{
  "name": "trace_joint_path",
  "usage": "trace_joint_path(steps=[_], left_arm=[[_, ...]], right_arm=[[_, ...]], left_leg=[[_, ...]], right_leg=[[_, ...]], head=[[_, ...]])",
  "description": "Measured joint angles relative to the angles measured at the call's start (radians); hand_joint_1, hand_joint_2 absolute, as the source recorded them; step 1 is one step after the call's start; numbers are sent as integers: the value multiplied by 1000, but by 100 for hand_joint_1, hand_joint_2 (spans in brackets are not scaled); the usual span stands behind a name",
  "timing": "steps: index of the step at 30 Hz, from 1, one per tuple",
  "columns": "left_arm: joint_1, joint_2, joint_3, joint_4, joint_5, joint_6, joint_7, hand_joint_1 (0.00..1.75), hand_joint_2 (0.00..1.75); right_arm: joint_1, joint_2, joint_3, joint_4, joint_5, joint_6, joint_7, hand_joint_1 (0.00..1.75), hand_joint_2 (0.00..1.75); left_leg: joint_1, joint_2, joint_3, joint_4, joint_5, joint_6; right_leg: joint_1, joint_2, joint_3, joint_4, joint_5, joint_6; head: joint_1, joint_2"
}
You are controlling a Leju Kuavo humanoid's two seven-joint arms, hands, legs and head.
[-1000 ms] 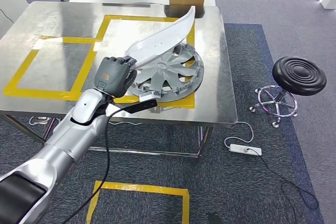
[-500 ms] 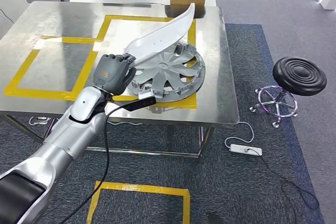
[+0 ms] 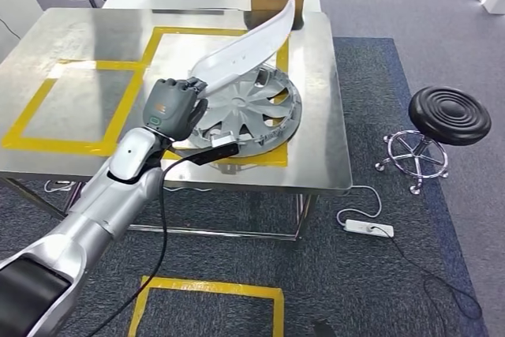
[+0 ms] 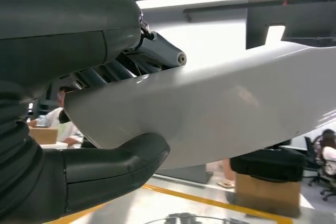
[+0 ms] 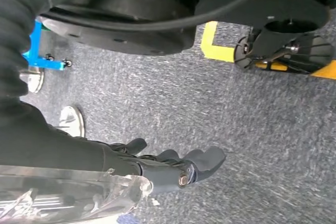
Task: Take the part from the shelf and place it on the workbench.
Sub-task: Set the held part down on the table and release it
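Placement step: left hand gripped white part over the wheel cover near tabletop front right corner. Right hand hung released. Next: lower, release.

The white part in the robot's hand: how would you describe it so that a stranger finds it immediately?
Look at the steel workbench marked with yellow tape. Above its right square, where a grey wheel cover lies flat, the left hand grips one end of the white part. It is long, curved and smooth, rising slantwise, unlike the round, spoked wheel cover beneath.
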Motion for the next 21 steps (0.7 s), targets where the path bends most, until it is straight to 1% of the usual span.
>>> trace_joint_path(steps=[1, 2, 3, 4, 6, 7, 8, 9, 10, 11, 12, 13, 14, 15, 16, 17, 18, 19, 20, 21], left_arm=[[0, 0, 0, 0, 0, 0, 0, 175, 175], [-1, -1, 0, 0, -1, 1, 0, 175, 175], [-3, -1, 0, 0, -1, 1, 0, 175, 175], [-4, -1, 0, 0, -1, 1, 1, 175, 175], [-1, -1, 0, 0, -1, 1, 1, 175, 175], [2, -1, 0, 0, -1, 1, 1, 175, 175], [5, -1, -1, 0, -1, 1, 1, 175, 175], [7, -1, 0, 0, -1, 1, 1, 175, 175], [7, -1, 0, 0, -1, 1, 1, 175, 175], [6, 0, 0, 0, -1, 1, 1, 175, 175], [5, 0, 1, 0, -1, 1, 1, 175, 175], [5, 0, 1, 0, -1, 1, 1, 175, 175], [5, -1, 1, 0, -1, 1, 1, 175, 175], [4, -2, 1, -1, -1, 1, 2, 175, 175], [5, -3, 1, -1, -2, 2, 2, 175, 175], [4, -4, 1, -2, -2, 3, 4, 175, 175], [4, -4, 2, -2, -3, 4, 5, 175, 175], [4, -4, 2, -3, -3, 5, 6, 175, 175], [5, -4, 2, -3, -4, 6, 7, 175, 175], [8, -4, 2, -3, -5, 6, 7, 175, 175]], right_arm=[[1, 0, 0, 0, 0, 0, 0, 0, 175], [1, 1, 0, 0, -1, 0, -1, 0, 175], [1, 1, 0, 0, -1, 0, -1, 0, 175], [2, 1, 0, 0, -1, 0, -1, 0, 175], [4, 0, 0, 0, -1, 0, -1, 0, 175], [5, 0, -1, 0, -1, 0, -1, 0, 175], [6, 0, -1, 0, -1, 0, -1, 0, 175], [7, 0, -1, 0, -1, 0, -1, 0, 175], [8, 0, -1, 0, -1, 0, -1, 0, 175], [8, 0, -1, 0, -1, 0, -1, 0, 175], [8, 0, -2, 0, -1, 0, -1, 0, 175], [8, 0, -2, 0, -1, 0, -1, 0, 175], [7, 0, -2, 0, -1, 0, -1, 0, 175], [7, 0, -3, 0, -1, 0, -1, 0, 175], [6, 0, -3, 0, 0, 0, -1, 0, 175], [6, 0, -3, 0, 0, 0, -1, 0, 175], [5, 0, -3, 0, 1, 0, -1, 0, 175], [5, 0, -4, 0, 0, 0, -1, 0, 175], [5, 0, -4, 0, 1, 0, -2, 0, 175], [4, 0, -5, 0, 0, 0, -3, 0, 175]], left_leg=[[0, 0, 1, 5, -2, -5], [1, 0, -4, 19, -7, -12], [4, 0, -19, 49, -18, -19], [8, 1, -48, 99, -35, -26], [17, 1, -127, 219, -75, -38], [21, 1, -158, 256, -84, -41], [24, 1, -173, 260, -80, -43], [27, 1, -170, 230, -60, -44], [28, 1, -153, 175, -22, -45], [29, 2, -131, 108, 26, -44], [29, 3, -111, 53, 59, -42], [28, 4, -98, 13, 83, -39], [28, 4, -91, -6, 88, -34], [27, 3, -86, -8, 76, -27], [27, 2, -78, -12, 72, -19], [28, 1, -68, -15, 64, -10], [27, 0, -56, -16, 55, -2], [26, -1, -43, -17, 46, 5], [23, -1, -31, -17, 34, 11], [20, -1, -19, -17, 22, 15]], right_leg=[[-2, 1, 5, -1, 5, -5], [-4, 2, 12, -1, 3, -10], [-7, 3, 19, -2, 1, -14], [-7, 3, 26, -3, -4, -17], [-8, 4, 40, -3, -18, -20], [-9, 5, 49, -3, -26, -19], [-10, 7, 60, -3, -36, -17], [-12, 10, 73, -3, -46, -14], [-14, 11, 87, -4, -58, -9], [-15, 13, 102, -4, -71, -4], [-15, 13, 112, -6, -84, 3], [-14, 13, 121, -13, -96, 9], [-13, 13, 131, -17, -100, 16], [-13, 13, 136, -22, -98, 23], [-14, 12, 141, -19, -92, 28], [-14, 9, 134, 5, -82, 31], [-13, 6, 110, 48, -78, 32], [-11, 3, 72, 108, -84, 30], [-8, 1, 26, 173, -102, 29], [-4, 0, -20, 225, -134, 28]], head=[[0, 0], [-2, 0], [-4, 0], [-6, 0], [-7, 0], [-7, 0], [-7, 0], [-7, 0], [-7, 0], [-9, 0], [-12, 0], [-15, 0], [-17, 0], [-18, 0], [-17, 0], [-16, 0], [-15, 0], [-13, 0], [-12, 0], [-11, 0]])
